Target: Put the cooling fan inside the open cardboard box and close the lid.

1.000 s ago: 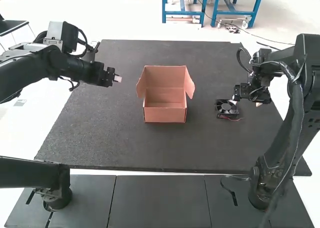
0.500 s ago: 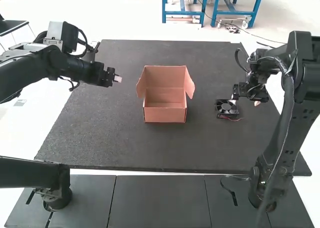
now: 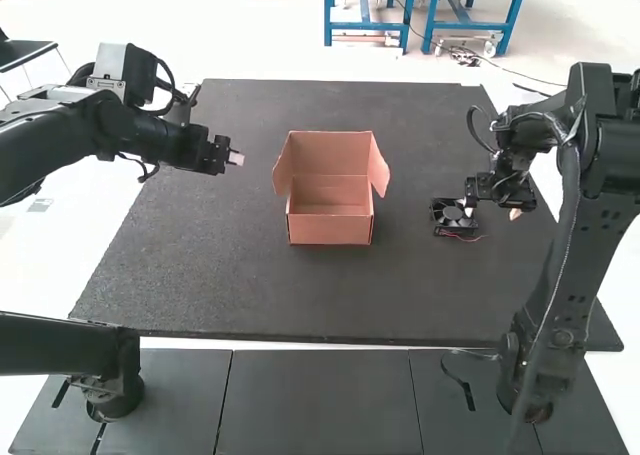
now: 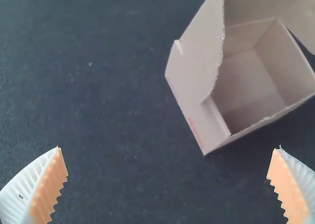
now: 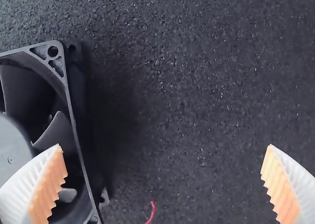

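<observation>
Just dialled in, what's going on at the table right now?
The right end effector hangs open just above the fan, which lies on the mat to the right of the box and is not yet gripped. In the wrist view, one finger sits over the fan's frame and the other over bare mat. The box stands in the middle with its flaps up and looks empty. The left end effector is open, held above the mat left of the box.
</observation>
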